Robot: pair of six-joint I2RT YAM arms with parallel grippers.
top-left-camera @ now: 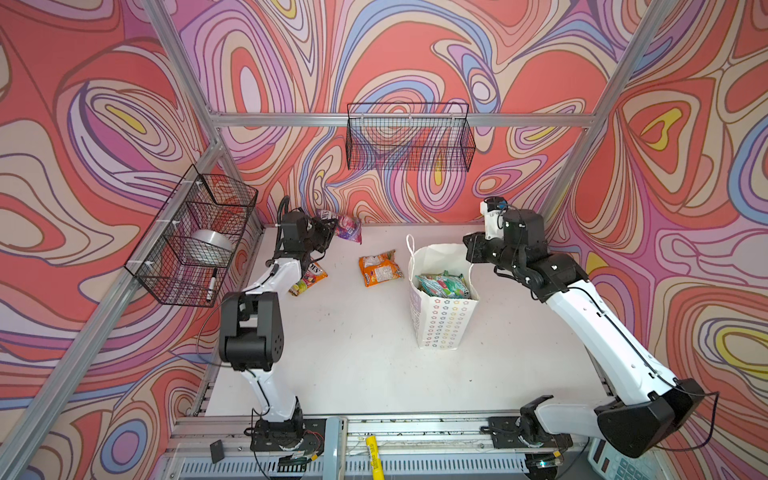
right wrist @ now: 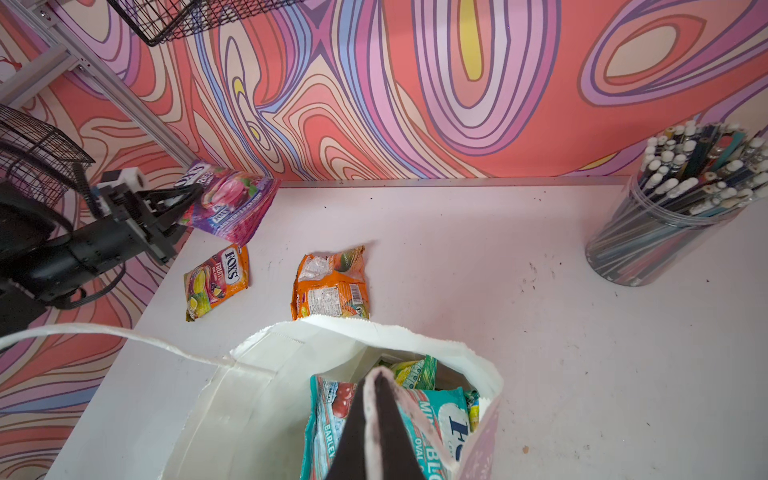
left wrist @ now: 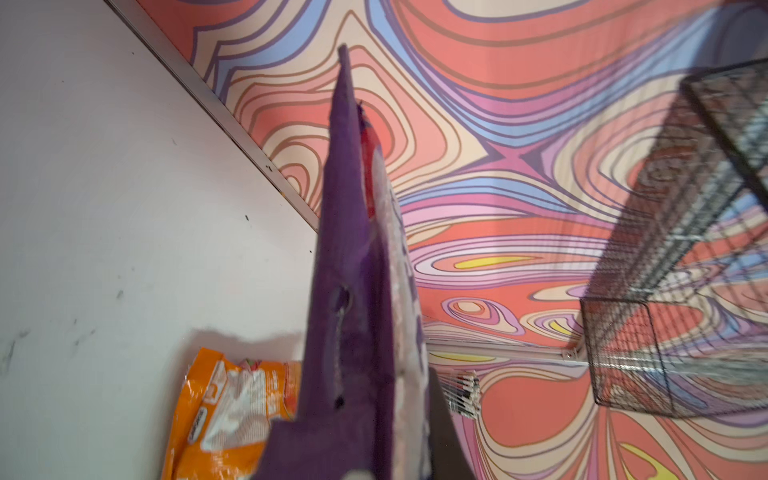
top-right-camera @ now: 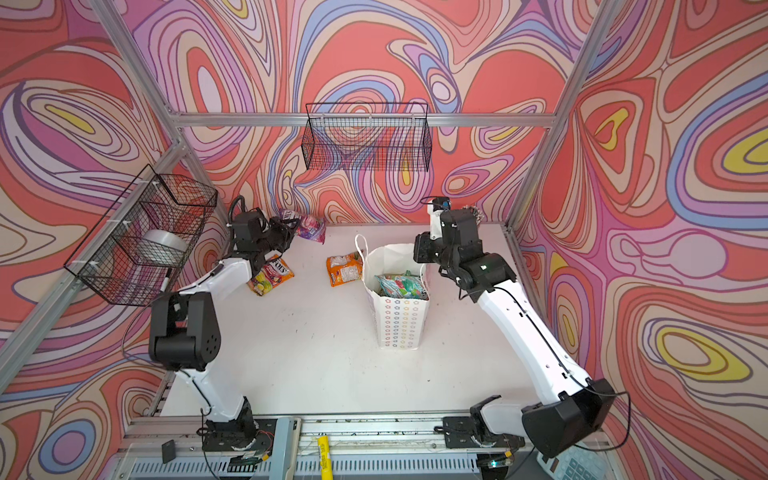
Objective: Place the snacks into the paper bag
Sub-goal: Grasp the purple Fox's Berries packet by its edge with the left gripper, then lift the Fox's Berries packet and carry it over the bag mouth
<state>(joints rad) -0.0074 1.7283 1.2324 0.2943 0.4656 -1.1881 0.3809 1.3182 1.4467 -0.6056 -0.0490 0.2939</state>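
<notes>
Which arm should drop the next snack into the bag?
Left. The left fingers grip the purple packet; the right fingers are shut on the paper bag rim, apparently steadying it.

A robotics lab cell: aluminium framing (top-left-camera: 282, 119) with swirl-printed backdrop panels (top-left-camera: 415, 50) encloses a white tabletop (top-left-camera: 353, 353), robot arms (top-left-camera: 602, 330) bolted along its front edge.

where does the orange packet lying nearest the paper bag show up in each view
top view: orange packet on the table, just left of the paper bag.
top view: same spot, left of the bag.
left wrist: on the table, beside the purple packet in the left claw.
right wrist: on the table, just beyond the bag's rim.
shared landmark: the purple packet, seen in all four.
</notes>
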